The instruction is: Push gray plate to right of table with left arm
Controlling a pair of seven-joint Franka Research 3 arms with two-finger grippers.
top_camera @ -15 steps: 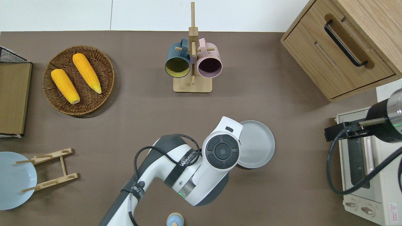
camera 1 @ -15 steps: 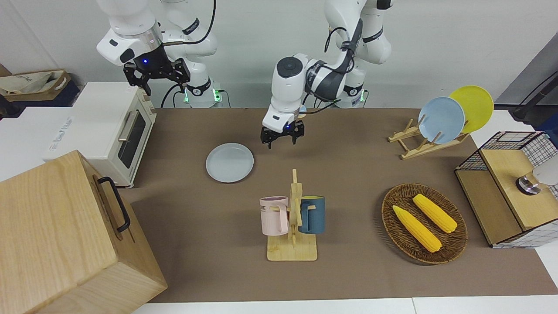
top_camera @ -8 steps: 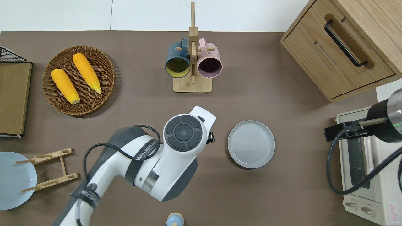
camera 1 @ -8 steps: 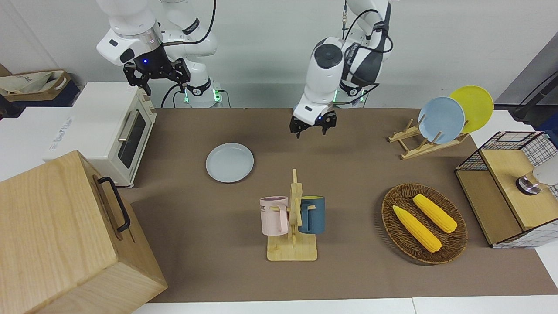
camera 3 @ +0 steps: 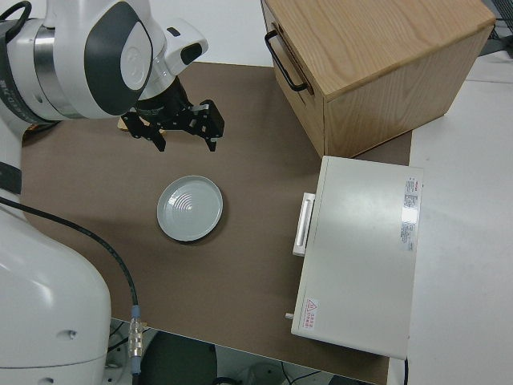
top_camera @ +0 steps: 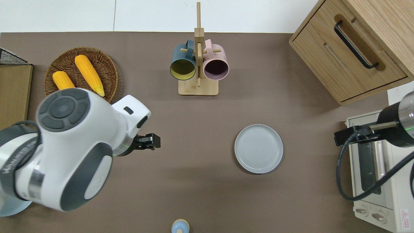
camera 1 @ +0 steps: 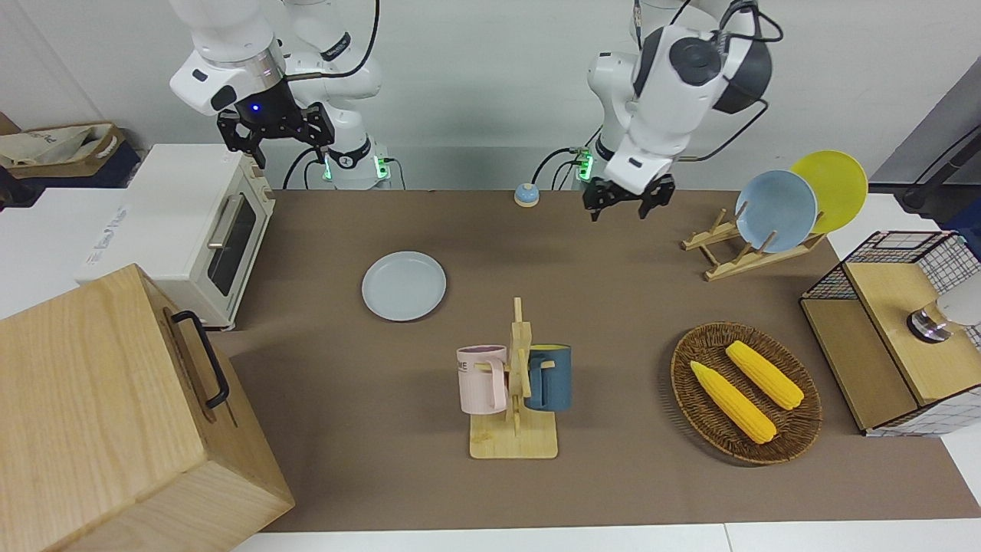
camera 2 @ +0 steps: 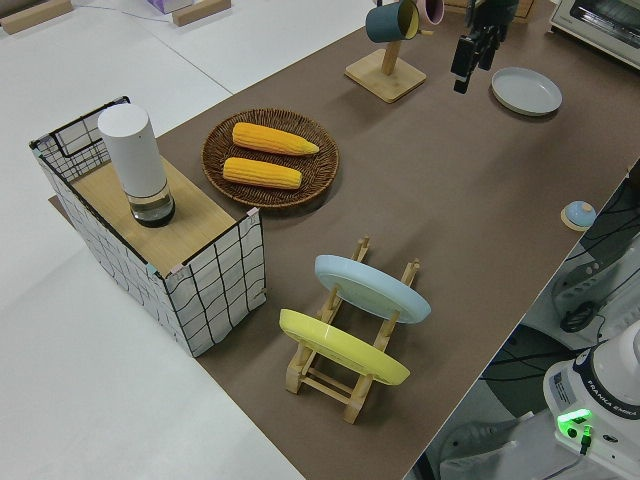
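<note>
My left gripper [camera 1: 627,201] hangs with jaws apart and empty over bare table [top_camera: 194,181], well apart from the plate [top_camera: 258,148], which lies flat toward the right arm's end.

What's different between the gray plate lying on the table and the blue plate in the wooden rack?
The gray plate lies flat on the table, near the toaster oven; the blue plate stands tilted on edge in the wooden rack at the left arm's end. The gray plate is a dull gray-blue, the blue plate a brighter sky blue. The gray plate sits alone; the blue plate has a yellow plate beside it. Both are round and shallow.
</note>
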